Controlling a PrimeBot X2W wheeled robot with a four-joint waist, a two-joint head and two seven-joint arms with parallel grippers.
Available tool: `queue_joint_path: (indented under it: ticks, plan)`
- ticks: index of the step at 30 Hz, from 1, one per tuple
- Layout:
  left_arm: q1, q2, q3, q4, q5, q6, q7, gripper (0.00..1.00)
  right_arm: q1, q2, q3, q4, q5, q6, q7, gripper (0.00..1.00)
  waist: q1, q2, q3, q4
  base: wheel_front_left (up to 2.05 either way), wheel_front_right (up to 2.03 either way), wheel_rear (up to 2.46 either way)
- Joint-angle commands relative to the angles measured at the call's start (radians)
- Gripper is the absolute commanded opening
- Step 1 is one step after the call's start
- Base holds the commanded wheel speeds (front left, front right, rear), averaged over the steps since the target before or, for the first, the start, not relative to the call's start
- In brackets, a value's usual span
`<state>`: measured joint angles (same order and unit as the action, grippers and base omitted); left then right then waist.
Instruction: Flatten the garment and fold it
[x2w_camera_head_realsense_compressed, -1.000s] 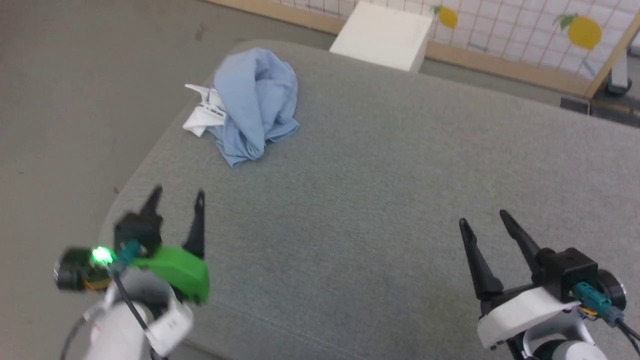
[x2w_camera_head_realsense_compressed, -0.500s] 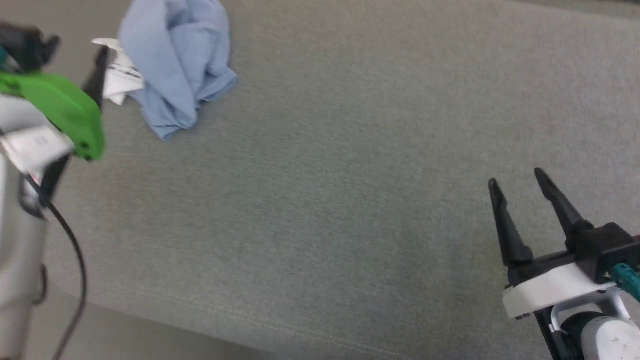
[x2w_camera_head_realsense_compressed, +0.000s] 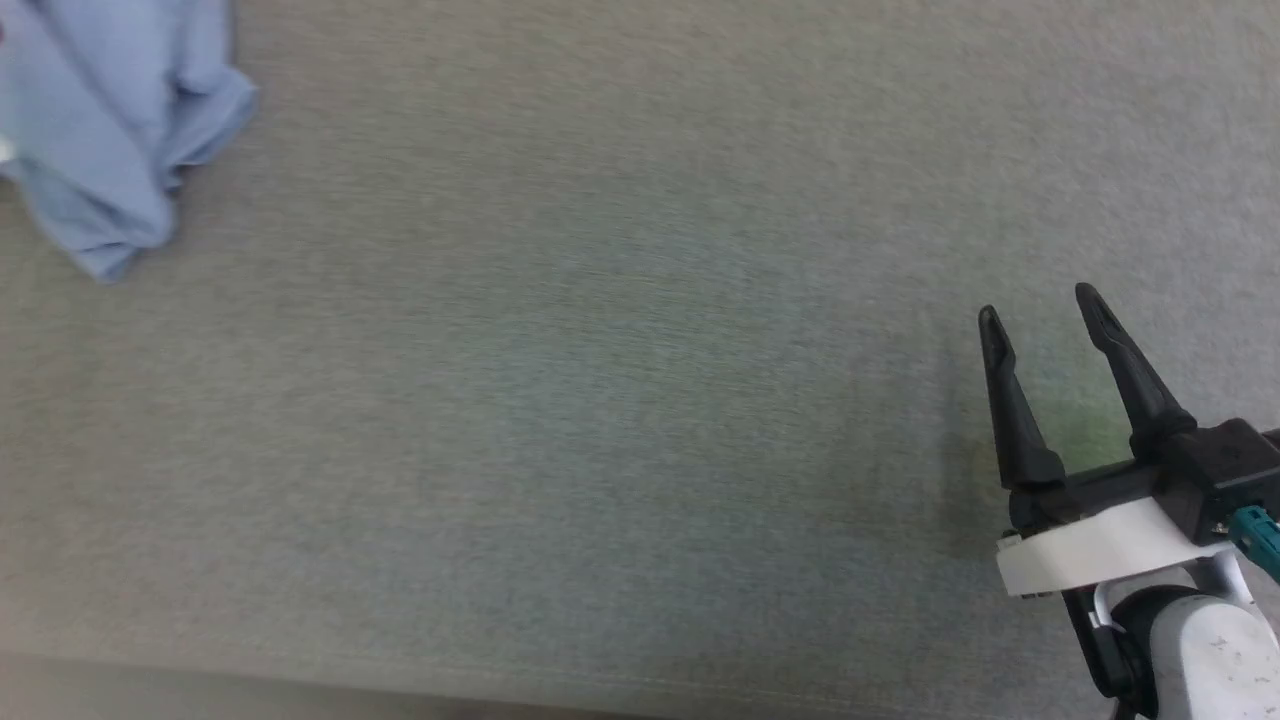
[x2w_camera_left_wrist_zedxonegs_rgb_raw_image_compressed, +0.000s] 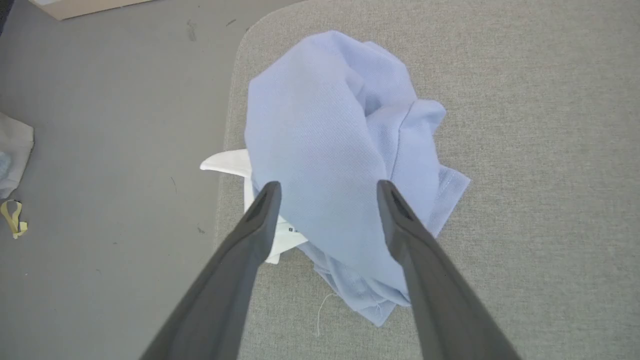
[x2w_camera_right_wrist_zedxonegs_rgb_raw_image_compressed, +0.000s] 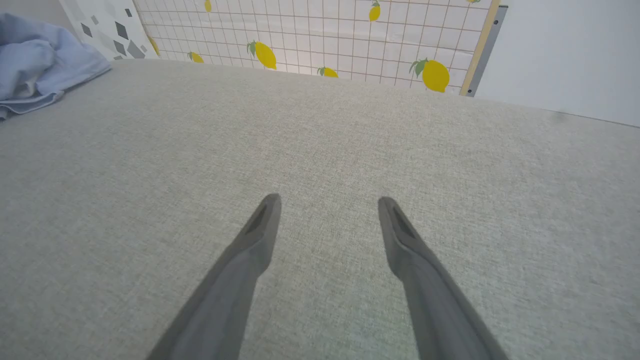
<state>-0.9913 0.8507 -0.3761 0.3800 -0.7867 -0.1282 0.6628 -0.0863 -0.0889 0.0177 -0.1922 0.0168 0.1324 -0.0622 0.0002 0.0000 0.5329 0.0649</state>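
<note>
Leftmost, in my left wrist view, grey floor (x2w_camera_left_wrist_zedxonegs_rgb_raw_image_compressed: 100, 125) borders the rounded corner of a grey fabric-covered table (x2w_camera_left_wrist_zedxonegs_rgb_raw_image_compressed: 525, 200). On that corner lies the garment (x2w_camera_left_wrist_zedxonegs_rgb_raw_image_compressed: 325, 150), a light blue polo shirt crumpled into a heap, its white collar (x2w_camera_left_wrist_zedxonegs_rgb_raw_image_compressed: 225, 164) poking out past the table's edge. My left claw (x2w_camera_left_wrist_zedxonegs_rgb_raw_image_compressed: 326, 187) is over the heap, released, its two dark fingers spread wide and gripping nothing; whether the tips touch cloth I cannot tell. From my head camera the garment sits at the upper left, bare table fills the middle, and my right claw (x2w_camera_head_realsense_compressed: 1039, 304) is at the lower right, well apart from the shirt, also released and empty. Beyond the table's far edge stands a white grid panel (x2w_camera_right_wrist_zedxonegs_rgb_raw_image_compressed: 325, 35) printed with yellow lemons.
</note>
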Motion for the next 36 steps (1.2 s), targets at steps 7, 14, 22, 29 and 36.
queue_joint_path:
  ticks: [7, 14, 22, 29, 36]
  plan:
    - [-0.06, 0.045, -0.033, 0.085, -0.04, -0.002, 0.008, 1.0, -0.031, 0.015, -0.01, 0.024, -0.014, -0.002, -0.031, 1.0, -0.0002, 0.0, 0.092, -0.086, 0.0, 0.0, 0.0]
    - [-0.055, 0.038, -0.076, 0.135, -0.067, -0.002, 0.004, 0.0, -0.033, 0.024, -0.013, 0.039, -0.026, -0.002, -0.039, 1.0, -0.0002, 0.0, 0.1, -0.081, 0.0, 0.0, 0.0]
    - [-0.079, 0.057, -0.107, 0.153, -0.047, -0.002, -0.116, 0.0, -0.036, 0.028, -0.009, 0.067, -0.03, -0.002, -0.033, 1.0, -0.0002, 0.0, 0.043, -0.063, 0.0, 0.0, 0.0]
    - [-0.147, 0.055, -0.132, 0.144, 0.008, -0.002, -0.304, 0.0, -0.031, 0.029, -0.003, 0.111, -0.014, -0.002, -0.03, 1.0, -0.0002, 0.0, -0.084, -0.051, 0.0, 0.0, 0.0]
    - [-0.246, 0.028, -0.161, 0.1, 0.057, -0.002, -0.494, 0.0, -0.014, 0.031, -0.013, 0.16, 0.012, -0.002, -0.032, 1.0, -0.0002, 0.0, -0.226, -0.047, 0.0, 0.0, 0.0]
